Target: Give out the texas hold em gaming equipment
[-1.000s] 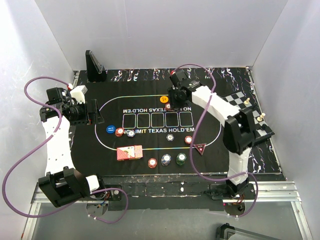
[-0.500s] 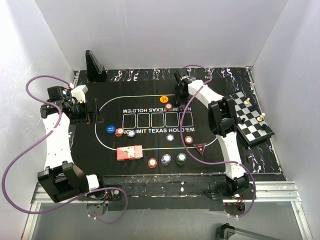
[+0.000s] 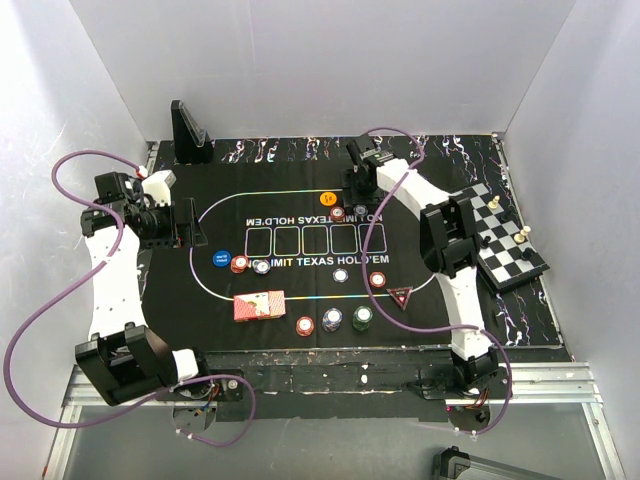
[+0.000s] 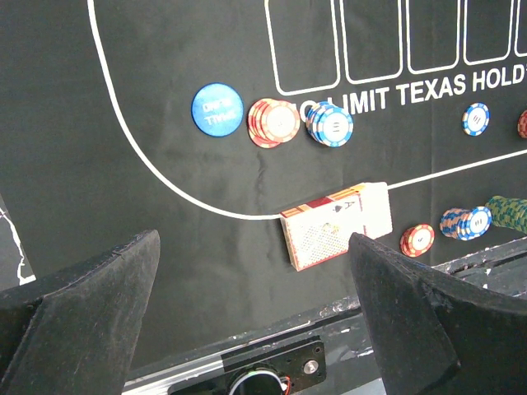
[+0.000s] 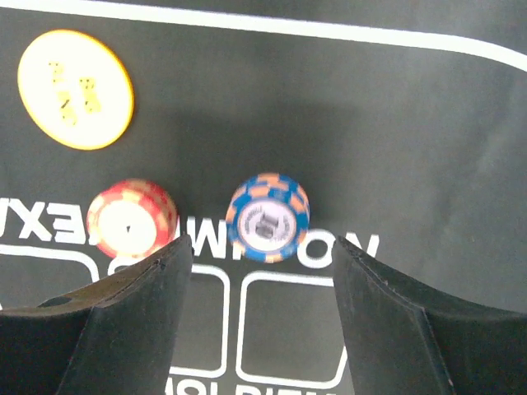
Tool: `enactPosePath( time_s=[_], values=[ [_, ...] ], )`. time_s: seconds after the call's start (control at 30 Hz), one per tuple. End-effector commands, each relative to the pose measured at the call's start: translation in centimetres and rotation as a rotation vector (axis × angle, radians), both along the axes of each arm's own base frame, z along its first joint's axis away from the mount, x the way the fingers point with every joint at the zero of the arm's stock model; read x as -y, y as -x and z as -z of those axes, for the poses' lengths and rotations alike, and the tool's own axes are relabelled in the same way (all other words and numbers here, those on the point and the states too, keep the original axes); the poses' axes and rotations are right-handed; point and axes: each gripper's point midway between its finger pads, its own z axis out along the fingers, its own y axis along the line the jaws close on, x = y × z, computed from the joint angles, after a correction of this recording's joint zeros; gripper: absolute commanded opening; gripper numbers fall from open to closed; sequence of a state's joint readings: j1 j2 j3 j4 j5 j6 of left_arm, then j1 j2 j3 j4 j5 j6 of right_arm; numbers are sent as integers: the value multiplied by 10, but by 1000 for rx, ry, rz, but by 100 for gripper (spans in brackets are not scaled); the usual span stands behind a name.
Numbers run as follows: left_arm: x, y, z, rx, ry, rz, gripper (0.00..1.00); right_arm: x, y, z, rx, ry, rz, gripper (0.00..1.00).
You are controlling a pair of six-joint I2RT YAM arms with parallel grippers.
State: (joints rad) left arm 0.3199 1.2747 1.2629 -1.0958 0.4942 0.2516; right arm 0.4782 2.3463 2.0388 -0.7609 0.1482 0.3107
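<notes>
On the black mat (image 3: 215,330), my right gripper (image 3: 360,188) is open and empty, just behind a blue chip (image 3: 360,211) and a red chip (image 3: 338,212). An orange chip (image 3: 327,198) lies to their left. In the right wrist view the blue chip (image 5: 268,216) lies on the mat just past my open gripper (image 5: 260,280), between its fingertip lines, with the red chip (image 5: 131,217) and the orange chip (image 5: 75,89) to the left. My left gripper (image 3: 180,225) is open and empty at the mat's left edge. The red-backed card deck (image 3: 259,305) and triangular marker (image 3: 401,295) lie near the front.
A blue disc (image 4: 217,108), a red stack (image 4: 274,122) and a blue-white stack (image 4: 330,125) sit left of centre. The deck (image 4: 338,224) and front chips (image 4: 417,239) lie near the edge. A chessboard (image 3: 505,240) with pieces is at the right, a black stand (image 3: 188,135) at the back left.
My right arm has folded back, its elbow moving off the chessboard, and its gripper drew slightly toward the far side. The blue chip now shows beside the red one. The left arm is still.
</notes>
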Motion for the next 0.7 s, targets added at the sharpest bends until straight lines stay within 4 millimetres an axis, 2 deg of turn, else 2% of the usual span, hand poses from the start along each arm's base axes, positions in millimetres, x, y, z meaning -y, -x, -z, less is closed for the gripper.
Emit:
enactPosePath(
  time_s=[0.0,0.07,0.17,0.33,0.43,0.53,0.67],
  values=[
    [-1,2,-19,66,-24,-2,100,-9,21,-97,163,-63,-35,75],
    [-1,4,-20,70,-26,-4,100,-18,45,-109,180,-70,-81,76],
    [1,5,-20,69,-19,0,100,-32,95,-109,162,-45,-174,76],
    [3,9,-22,76,-14,-2,100,-62,180,-98,125,-10,-330,77],
    [3,9,-24,78,-15,-3,100,-74,222,-84,65,-20,-406,79],
    [5,11,-24,78,-10,-2,100,-77,254,-67,-1,-8,-458,82],
    [5,14,-27,84,-14,-3,100,-74,284,-45,-70,14,-487,85]
  ],
)
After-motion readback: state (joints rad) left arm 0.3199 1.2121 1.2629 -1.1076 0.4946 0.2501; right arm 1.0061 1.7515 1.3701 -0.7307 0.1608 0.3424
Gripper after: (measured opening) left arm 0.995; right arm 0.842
